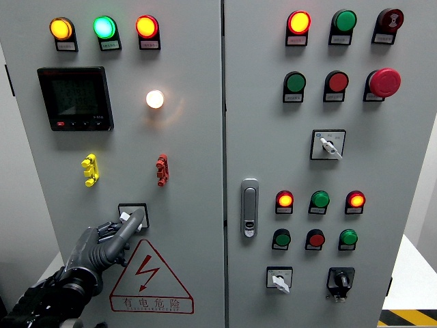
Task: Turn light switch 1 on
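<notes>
A small rotary switch (138,208) with a black-rimmed grey square plate sits on the left cabinet door, below the yellow and red toggles. My left hand (130,222) comes up from the lower left, and its dark fingers (116,236) are closed around the switch's white knob, hiding most of the plate. Above it, a round white lamp (155,99) glows on the door. My right hand does not show.
The left door carries three lit indicator lamps (104,27), a black meter (75,98), a yellow toggle (89,169), a red toggle (162,169) and a red warning triangle (149,277). A door handle (250,207) and several buttons and selector switches (328,144) are on the right door.
</notes>
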`<action>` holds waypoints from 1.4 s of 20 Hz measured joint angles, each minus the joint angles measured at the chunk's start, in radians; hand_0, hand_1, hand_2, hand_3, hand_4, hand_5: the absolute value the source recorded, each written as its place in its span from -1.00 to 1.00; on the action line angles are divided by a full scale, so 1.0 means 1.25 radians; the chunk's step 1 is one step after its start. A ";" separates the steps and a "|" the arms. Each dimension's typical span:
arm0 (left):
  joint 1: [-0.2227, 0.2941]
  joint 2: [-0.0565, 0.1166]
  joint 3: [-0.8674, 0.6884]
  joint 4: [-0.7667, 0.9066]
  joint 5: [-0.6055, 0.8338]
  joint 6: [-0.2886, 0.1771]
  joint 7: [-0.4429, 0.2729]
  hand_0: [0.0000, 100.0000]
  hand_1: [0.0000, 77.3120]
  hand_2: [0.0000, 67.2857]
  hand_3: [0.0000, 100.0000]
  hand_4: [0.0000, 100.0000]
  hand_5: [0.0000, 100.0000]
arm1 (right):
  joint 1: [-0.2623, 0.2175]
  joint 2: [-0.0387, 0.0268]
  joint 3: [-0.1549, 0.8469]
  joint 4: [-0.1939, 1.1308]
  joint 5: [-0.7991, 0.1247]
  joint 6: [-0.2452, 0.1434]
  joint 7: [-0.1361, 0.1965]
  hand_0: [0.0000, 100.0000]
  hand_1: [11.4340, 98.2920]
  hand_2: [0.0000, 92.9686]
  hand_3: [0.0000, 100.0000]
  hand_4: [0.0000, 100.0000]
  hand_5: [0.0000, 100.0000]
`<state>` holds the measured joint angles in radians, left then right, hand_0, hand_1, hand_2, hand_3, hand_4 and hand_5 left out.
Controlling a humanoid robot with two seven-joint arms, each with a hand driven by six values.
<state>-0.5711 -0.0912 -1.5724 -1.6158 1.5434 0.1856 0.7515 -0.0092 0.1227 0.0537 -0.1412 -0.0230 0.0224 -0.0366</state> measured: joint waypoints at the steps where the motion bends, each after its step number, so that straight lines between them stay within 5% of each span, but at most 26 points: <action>1: 0.006 0.000 0.000 -0.001 0.000 0.000 -0.001 -1.00 0.23 0.46 0.82 1.00 0.57 | 0.000 0.0001 0.000 0.000 0.000 0.000 0.000 -1.00 -0.81 -1.00 -0.60 -0.61 -0.79; 5: 0.048 0.000 0.002 -0.003 -0.006 0.000 -0.038 -1.00 0.25 0.40 0.78 1.00 0.50 | 0.000 0.0001 0.000 0.000 0.000 0.000 0.000 -1.00 -0.81 -1.00 -0.60 -0.61 -0.79; 7: 0.081 -0.001 0.013 -0.003 -0.014 0.001 -0.076 -1.00 0.25 0.33 0.68 0.96 0.29 | 0.000 0.0004 0.000 0.000 0.000 0.000 0.000 -1.00 -0.81 -1.00 -0.60 -0.61 -0.79; 13: 0.197 0.019 0.077 0.000 -0.106 0.002 -0.218 -1.00 0.13 0.09 0.29 0.62 0.14 | 0.000 0.0006 0.000 0.000 0.000 0.000 0.000 -1.00 -0.81 -1.00 -0.60 -0.61 -0.79; 18: 0.324 0.020 0.135 0.028 -0.149 0.002 -0.313 -1.00 0.04 -0.07 -0.14 0.30 0.11 | 0.000 0.0004 0.000 0.000 0.000 0.000 0.000 -1.00 -0.80 -1.00 -0.60 -0.61 -0.79; 23: 0.431 0.027 0.222 0.171 -0.273 0.003 -0.387 -1.00 -0.08 -0.17 -0.31 0.16 0.09 | 0.000 0.0000 0.000 0.000 0.000 0.000 0.000 -1.00 -0.82 -1.00 -0.60 -0.61 -0.79; 28: 0.450 0.058 0.349 0.443 -0.430 0.004 -0.498 -1.00 -0.16 -0.21 -0.42 0.04 -0.01 | 0.000 0.0002 0.000 0.000 0.000 0.000 0.000 -1.00 -0.81 -1.00 -0.60 -0.61 -0.79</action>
<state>-0.0088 -0.0191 -1.1361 -1.0621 1.0064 0.1901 0.1291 -0.0093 0.1229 0.0537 -0.1411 -0.0230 0.0220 -0.0369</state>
